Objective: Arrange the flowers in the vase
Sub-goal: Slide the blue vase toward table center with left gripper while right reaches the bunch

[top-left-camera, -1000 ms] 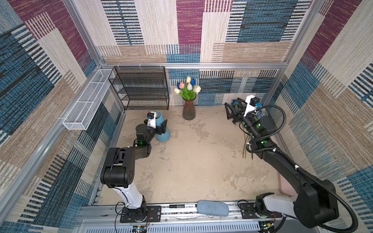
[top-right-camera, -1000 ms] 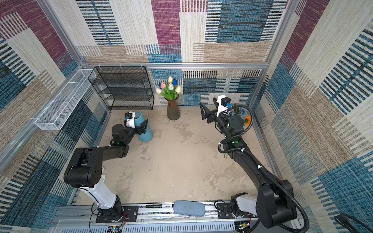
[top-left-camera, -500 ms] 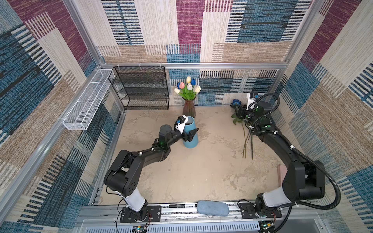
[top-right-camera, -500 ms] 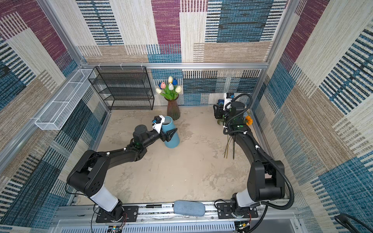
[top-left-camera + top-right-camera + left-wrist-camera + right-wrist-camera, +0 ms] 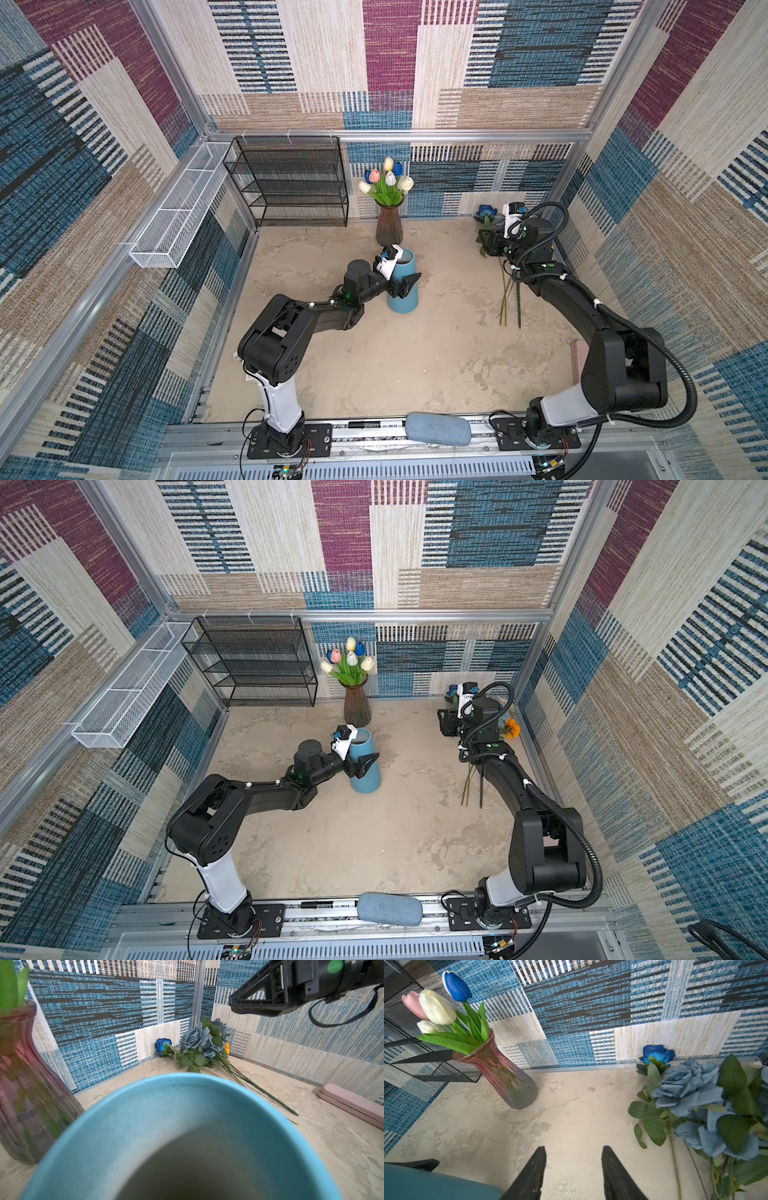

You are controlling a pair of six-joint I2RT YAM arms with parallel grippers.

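Observation:
My left gripper (image 5: 405, 276) is shut on a light-blue cylinder vase (image 5: 402, 301), which stands upright mid-floor; its empty mouth (image 5: 187, 1126) fills the left wrist view. Just behind it a reddish glass vase (image 5: 389, 226) holds several tulips (image 5: 386, 180). The loose flowers lie at the back right corner: a dusty-blue rose bunch (image 5: 689, 1088), a deep-blue rose (image 5: 656, 1054) and an orange bloom (image 5: 512, 728), their long stems (image 5: 509, 299) on the floor. My right gripper (image 5: 574, 1153) hovers well above the table just left of the bunch, open, with bare floor between its fingers (image 5: 537, 1167).
A black mesh shelf (image 5: 291, 183) stands at the back left. A white wire basket (image 5: 178, 216) hangs on the left wall. A pink flat case (image 5: 351, 1103) lies by the right wall. A grey-blue pouch (image 5: 438, 428) rests on the front rail.
My left arm carried the blue vase from the left side to the middle, in front of the glass vase. My right gripper came down from a raised pose to beside the flowers and narrowed.

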